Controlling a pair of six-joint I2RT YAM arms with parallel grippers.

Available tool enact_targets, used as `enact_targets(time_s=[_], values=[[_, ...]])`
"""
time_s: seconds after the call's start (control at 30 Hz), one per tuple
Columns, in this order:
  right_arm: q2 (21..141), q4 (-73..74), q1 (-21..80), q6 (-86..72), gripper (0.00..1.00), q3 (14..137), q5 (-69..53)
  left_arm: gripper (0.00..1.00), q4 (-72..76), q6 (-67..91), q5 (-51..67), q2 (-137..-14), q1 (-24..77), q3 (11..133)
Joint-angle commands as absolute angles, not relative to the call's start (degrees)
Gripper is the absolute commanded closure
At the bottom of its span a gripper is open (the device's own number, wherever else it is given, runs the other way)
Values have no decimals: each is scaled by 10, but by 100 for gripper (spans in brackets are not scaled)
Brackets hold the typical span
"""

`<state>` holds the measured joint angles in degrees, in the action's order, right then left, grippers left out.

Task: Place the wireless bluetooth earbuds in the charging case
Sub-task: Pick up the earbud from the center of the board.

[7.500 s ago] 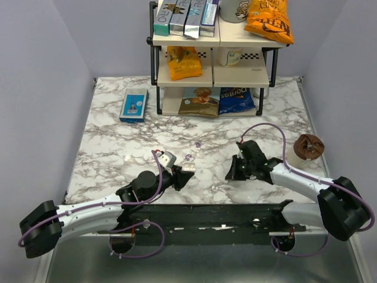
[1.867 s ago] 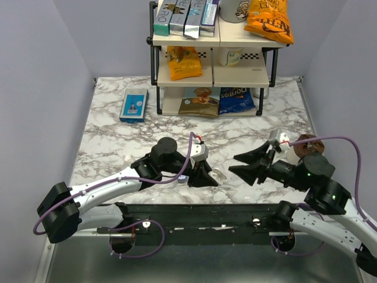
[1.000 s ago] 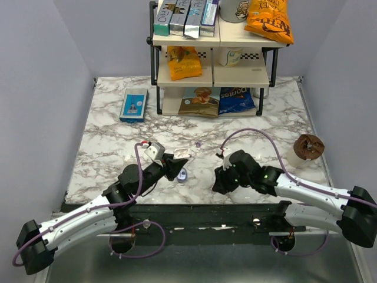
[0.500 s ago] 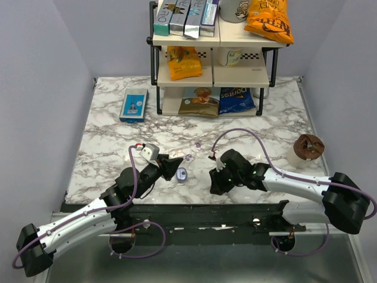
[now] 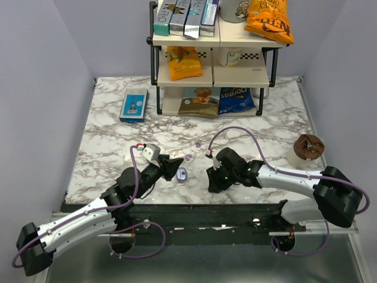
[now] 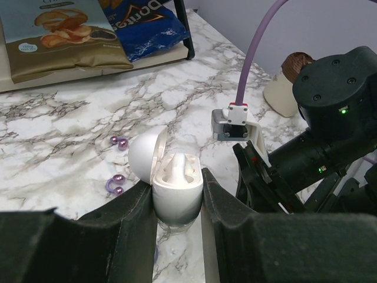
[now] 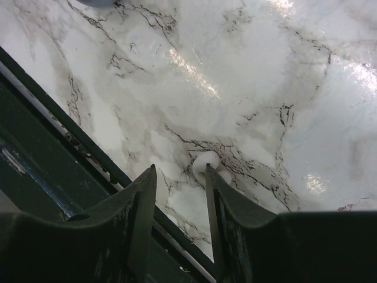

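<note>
White plastic charging case is clenched upright between the fingers of the left gripper, low on its body, with the lid swung open to the side and the moulded wells facing up. I cannot tell whether a well is already filled. The right gripper is released, with its jaws standing apart over the marble worktop. One small white earbud lies between the fingertips, hard up against one finger and well off the middle of the gap.

Risks as judged:
1. Closing from this offset may shove or flick the rounded earbud out forward rather than pinch it.
2. The dark rail at the worktop edge runs just behind the right fingers, so a skidding earbud could drop off there.
3. The case is smooth and pebble-shaped, and pressing an earbud in may tilt or squirt it from the left gripper's narrow hold.
4. The right arm sits close ahead of the left gripper, so the approach could knock the lid.

Small purple bits lie beyond the case, apart from both grippers.
</note>
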<state>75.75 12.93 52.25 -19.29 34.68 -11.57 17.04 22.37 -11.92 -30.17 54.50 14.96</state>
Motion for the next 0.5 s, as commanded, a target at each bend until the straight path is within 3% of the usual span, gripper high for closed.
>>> enact_targets(time_s=[0.0, 0.23, 0.47], values=[[773, 146, 527, -202, 52, 364, -77, 100, 179, 222, -129, -308, 549, 143], [792, 173, 527, -224, 51, 377, -32, 100, 186, 222, -128, -313, 550, 141], [801, 175, 526, -236, 60, 378, -19, 100, 187, 226, -126, -313, 551, 141]])
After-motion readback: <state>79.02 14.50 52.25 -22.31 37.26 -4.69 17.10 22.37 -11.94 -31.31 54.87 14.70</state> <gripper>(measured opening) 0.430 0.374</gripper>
